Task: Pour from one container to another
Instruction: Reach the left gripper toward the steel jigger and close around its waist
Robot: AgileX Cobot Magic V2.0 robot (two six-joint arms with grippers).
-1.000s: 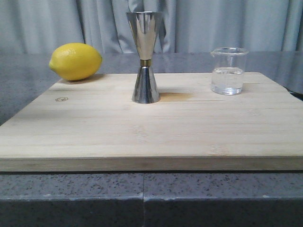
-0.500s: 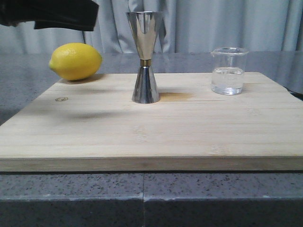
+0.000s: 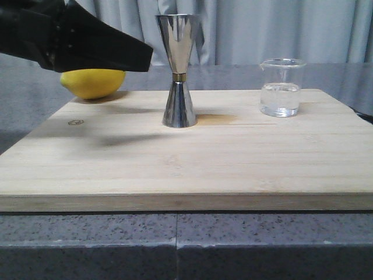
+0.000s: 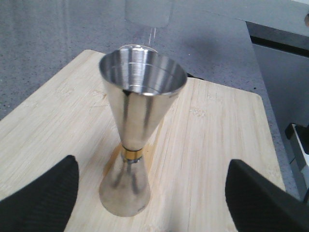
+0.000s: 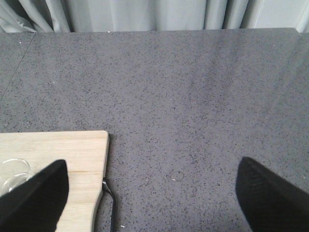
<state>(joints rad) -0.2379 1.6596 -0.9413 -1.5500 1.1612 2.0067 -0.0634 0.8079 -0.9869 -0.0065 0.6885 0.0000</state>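
The steel jigger (image 3: 179, 70) stands upright mid-board, gold band at its waist. To its right stands the glass beaker (image 3: 282, 87), holding clear liquid. My left gripper (image 3: 143, 58) reaches in from the upper left, its tip just left of the jigger's upper cone and apart from it. In the left wrist view the jigger (image 4: 140, 121) stands ahead of the open left gripper (image 4: 152, 193), nearer one finger (image 4: 41, 200), untouched. My right gripper (image 5: 152, 193) is open over grey counter off the board's right edge; the beaker's rim (image 5: 12, 175) shows beside one finger (image 5: 34, 198).
A yellow lemon (image 3: 93, 83) lies at the back left corner of the wooden board (image 3: 186, 169), its top hidden behind my left arm. Grey speckled counter (image 5: 193, 96) surrounds the board. Grey curtains hang behind.
My left arm has come in from the upper left and moved right toward the jigger, now covering the lemon's top. Jigger, beaker and lemon have not moved.
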